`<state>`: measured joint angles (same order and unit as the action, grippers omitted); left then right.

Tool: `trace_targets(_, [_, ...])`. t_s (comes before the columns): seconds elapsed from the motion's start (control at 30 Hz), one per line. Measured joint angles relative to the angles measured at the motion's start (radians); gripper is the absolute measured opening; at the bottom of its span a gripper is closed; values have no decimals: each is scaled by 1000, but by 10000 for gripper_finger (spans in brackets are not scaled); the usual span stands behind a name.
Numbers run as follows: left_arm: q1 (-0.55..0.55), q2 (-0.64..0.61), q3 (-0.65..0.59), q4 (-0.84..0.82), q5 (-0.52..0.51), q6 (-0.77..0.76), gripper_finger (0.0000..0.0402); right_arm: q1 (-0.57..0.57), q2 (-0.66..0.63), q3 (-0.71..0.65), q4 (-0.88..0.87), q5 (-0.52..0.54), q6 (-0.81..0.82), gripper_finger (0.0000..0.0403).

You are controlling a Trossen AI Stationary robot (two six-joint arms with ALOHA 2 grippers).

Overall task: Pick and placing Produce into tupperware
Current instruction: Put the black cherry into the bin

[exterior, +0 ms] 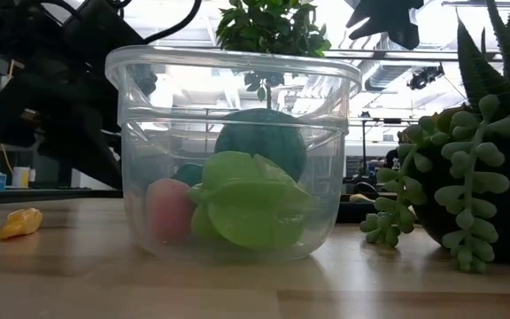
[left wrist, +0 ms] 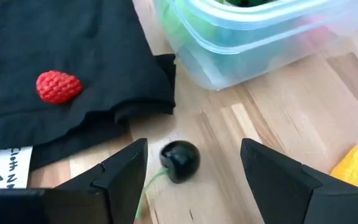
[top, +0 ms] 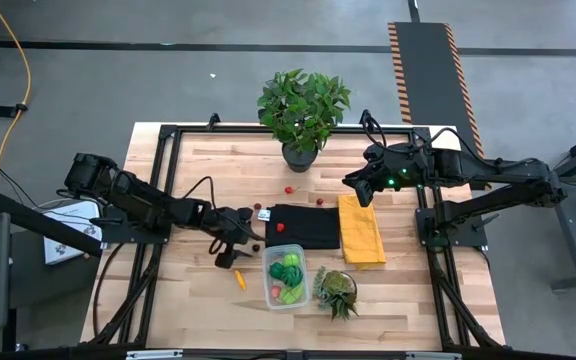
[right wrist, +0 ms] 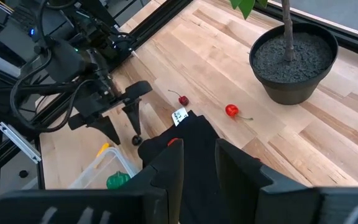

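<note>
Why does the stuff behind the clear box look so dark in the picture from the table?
In the low view, bright ceiling light behind turns the left arm into a dark shape; the tupperware rim shines with glare. In the left wrist view, the near fingers look soft.

Fig. legend, robot body only. Two arms, matte black/dark grey, tubular links w/ chunky cylindrical joint housings. Left arm [top: 138,200]: black cables loop loosely along links toward wrist. Left claw [left wrist: 194,171]: two flat black fingers [left wrist: 114,177] w/ angular, wedge-like tips, plain faces. Right arm [top: 488,180]: same dark finish, cable runs alongside; small green indicator light near wrist. Right claw [right wrist: 197,168]: two broad dark grey fingers w/ bevelled edges, smooth, no markings visible.
</note>
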<state>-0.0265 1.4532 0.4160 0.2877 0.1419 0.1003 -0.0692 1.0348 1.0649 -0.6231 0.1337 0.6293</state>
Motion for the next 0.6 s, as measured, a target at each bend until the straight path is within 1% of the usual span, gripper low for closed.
trace_targets(0.2, [0,21,1,-8,0,50,248,0,0,0,0,0,0,83])
trace_targets(0.4, [0,78,16,0,-6,49,248,0,0,0,0,0,0,83])
trace_targets(0.6, [1,90,34,2,-25,50,248,0,0,0,0,0,0,83])
